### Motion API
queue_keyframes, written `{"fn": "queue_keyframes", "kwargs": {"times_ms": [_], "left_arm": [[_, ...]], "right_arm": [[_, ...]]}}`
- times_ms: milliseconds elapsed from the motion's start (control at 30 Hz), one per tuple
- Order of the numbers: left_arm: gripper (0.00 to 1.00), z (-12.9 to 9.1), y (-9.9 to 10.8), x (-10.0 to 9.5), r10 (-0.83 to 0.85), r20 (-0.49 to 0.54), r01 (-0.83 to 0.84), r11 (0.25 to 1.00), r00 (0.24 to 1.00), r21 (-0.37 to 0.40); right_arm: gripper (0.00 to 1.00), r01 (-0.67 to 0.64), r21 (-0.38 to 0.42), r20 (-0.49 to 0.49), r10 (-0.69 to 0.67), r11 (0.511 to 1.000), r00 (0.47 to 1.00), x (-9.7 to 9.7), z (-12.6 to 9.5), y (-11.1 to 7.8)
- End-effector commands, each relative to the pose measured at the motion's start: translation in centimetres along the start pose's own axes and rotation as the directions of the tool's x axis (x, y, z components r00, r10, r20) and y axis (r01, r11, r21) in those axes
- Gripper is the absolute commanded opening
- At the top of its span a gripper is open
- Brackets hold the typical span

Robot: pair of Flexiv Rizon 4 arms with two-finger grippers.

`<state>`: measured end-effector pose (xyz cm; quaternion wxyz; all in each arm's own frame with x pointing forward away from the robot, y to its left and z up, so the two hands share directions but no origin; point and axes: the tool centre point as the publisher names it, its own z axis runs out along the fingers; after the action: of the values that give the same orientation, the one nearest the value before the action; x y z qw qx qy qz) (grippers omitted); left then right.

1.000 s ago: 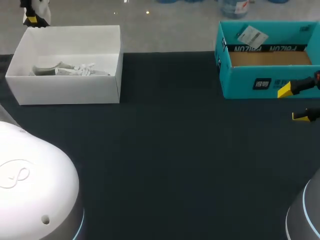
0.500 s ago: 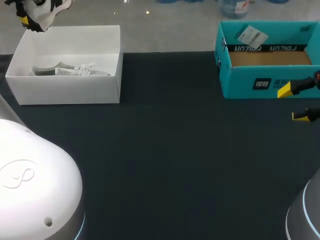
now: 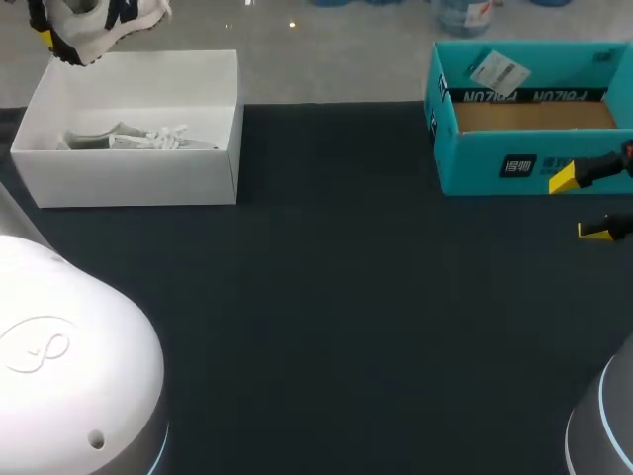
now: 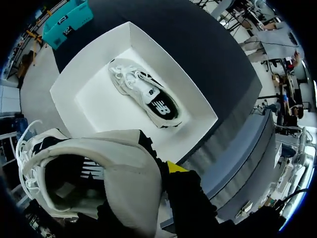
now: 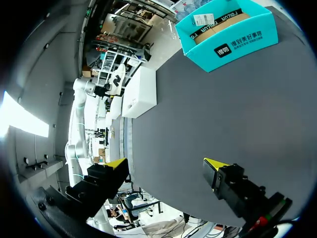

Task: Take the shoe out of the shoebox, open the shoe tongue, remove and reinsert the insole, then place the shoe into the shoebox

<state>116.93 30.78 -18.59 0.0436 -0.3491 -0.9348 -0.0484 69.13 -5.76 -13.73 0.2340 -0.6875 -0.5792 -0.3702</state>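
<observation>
Left pincer (image 3: 48, 38) grips shoe (image 3: 109, 18) by heel, toe pointing right.

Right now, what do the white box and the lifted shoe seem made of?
The white box: probably matte cardboard, judging by thin, flat, sharply folded walls. The lifted shoe: apparently soft matte suede or fabric upper, white woven laces; cannot tell which.

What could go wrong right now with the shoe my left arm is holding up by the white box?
The left gripper seems to hold the shoe only by its heel edge, so it may slip and fall toward the second shoe in the white shoebox. Its loose laces might snag during handling.
</observation>
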Motion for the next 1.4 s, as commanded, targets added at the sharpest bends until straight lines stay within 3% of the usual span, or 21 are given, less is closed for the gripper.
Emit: {"fn": "queue_keyframes", "kwargs": {"times_ms": [33, 133, 667, 700, 733, 767, 1000, 1067, 1400], "left_arm": [[0.00, -0.9, 1.4, -0.1, 0.386, 0.051, -0.389, 0.919, 0.921, 0.064], [0.00, -1.4, 1.9, -0.1, 0.530, 0.038, -0.531, 0.844, 0.847, 0.071], [0.00, -1.4, 1.9, -0.1, 0.530, 0.038, -0.531, 0.844, 0.847, 0.071], [0.00, -1.2, 2.0, -0.2, 0.537, 0.070, -0.542, 0.834, 0.841, 0.109], [0.00, -1.0, 2.2, -0.2, 0.561, 0.075, -0.565, 0.823, 0.825, 0.060], [0.00, -0.8, 2.3, -0.2, 0.578, 0.070, -0.582, 0.808, 0.813, 0.089], [0.00, -0.3, 3.4, -0.4, 0.716, 0.060, -0.718, 0.695, 0.695, 0.025], [0.00, -0.1, 3.7, -0.7, 0.712, 0.018, -0.712, 0.702, 0.702, 0.011], [0.00, -0.1, 3.7, -0.7, 0.709, 0.017, -0.709, 0.705, 0.705, 0.007]], "right_arm": [[1.00, -0.002, 0.001, 0.002, 0.002, 1.000, 1.000, 0.0, 0.1, 0.0], [1.00, -0.002, 0.001, 0.002, 0.002, 1.000, 1.000, 0.0, 0.1, 0.0], [1.00, -0.002, 0.001, 0.002, 0.002, 1.000, 1.000, 0.0, 0.1, 0.0], [1.00, -0.002, 0.001, 0.002, 0.002, 1.000, 1.000, 0.0, 0.1, 0.0], [1.00, -0.002, 0.001, 0.002, 0.002, 1.000, 1.000, 0.0, 0.1, 0.0], [1.00, -0.002, 0.001, 0.002, 0.002, 1.000, 1.000, 0.0, 0.1, 0.0], [1.00, -0.002, 0.001, 0.002, 0.002, 1.000, 1.000, 0.0, 0.1, 0.0], [1.00, -0.002, 0.001, 0.002, 0.002, 1.000, 1.000, 0.0, 0.1, 0.0], [1.00, -0.002, 0.001, 0.002, 0.002, 1.000, 1.000, 0.0, 0.1, 0.0]]}}
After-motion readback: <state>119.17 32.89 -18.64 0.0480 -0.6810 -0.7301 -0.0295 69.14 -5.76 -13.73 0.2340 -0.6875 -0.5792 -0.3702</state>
